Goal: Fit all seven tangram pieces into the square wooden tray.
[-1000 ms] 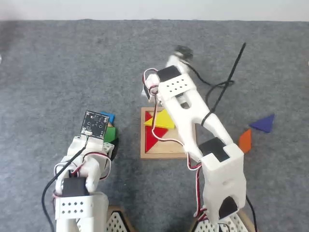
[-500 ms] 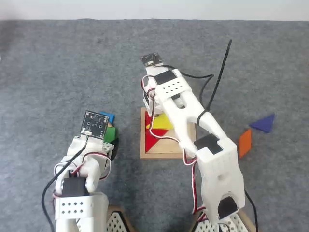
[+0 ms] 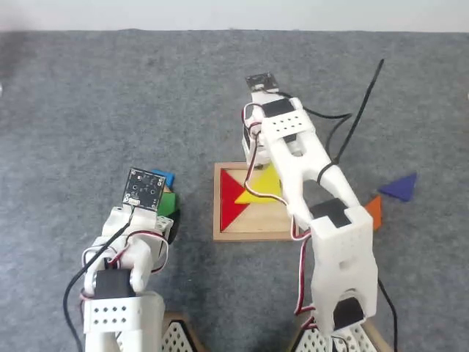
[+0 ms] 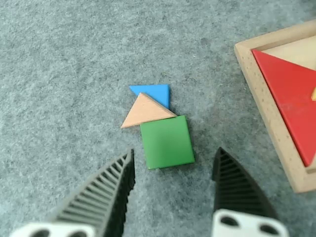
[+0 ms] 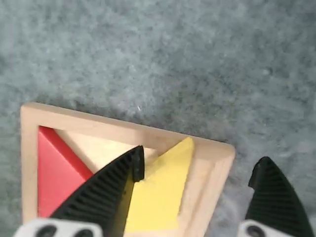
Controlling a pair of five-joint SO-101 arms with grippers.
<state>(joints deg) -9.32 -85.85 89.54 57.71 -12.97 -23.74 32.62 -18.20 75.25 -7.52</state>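
My left gripper (image 4: 175, 153) hangs with jaws spread over the green square (image 4: 167, 141), which touches the tan triangle (image 4: 145, 111) and, past it, the blue triangle (image 4: 153, 92); I judge it is lined up to pick that square. Just beside them sits the wooden tray (image 3: 217, 213), its red triangle (image 3: 233, 196) seated against the left wall. The yellow triangle (image 5: 160, 192) seems to ride 1 corner onto the rim, so the right gripper (image 5: 200, 160), released above it, probably must nudge it. The orange piece (image 3: 374, 211) and purple triangle (image 3: 400, 188) wait on the carpet (image 3: 110, 95) farther right.
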